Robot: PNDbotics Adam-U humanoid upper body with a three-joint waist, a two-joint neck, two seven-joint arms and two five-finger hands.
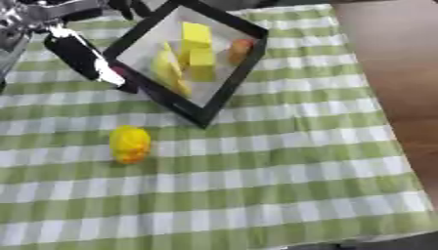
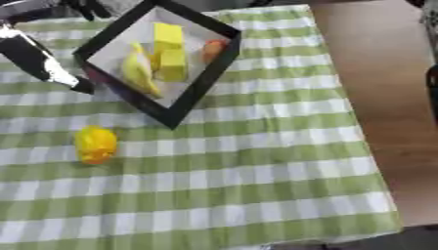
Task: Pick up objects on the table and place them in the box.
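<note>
Hovering beside the box's (image 1: 224, 87) left rim near the counter's (image 1: 282, 185) far-left corner, left hand (image 1: 81, 53); fingers open. Best lowered over the yellow fruit-like object (image 1: 130, 143) lying just short of the box's near corner, then closed.

A green-and-white checked cloth (image 1: 256, 185) covers the table (image 2: 376, 97), whose bare brown wood shows along the right side.
</note>
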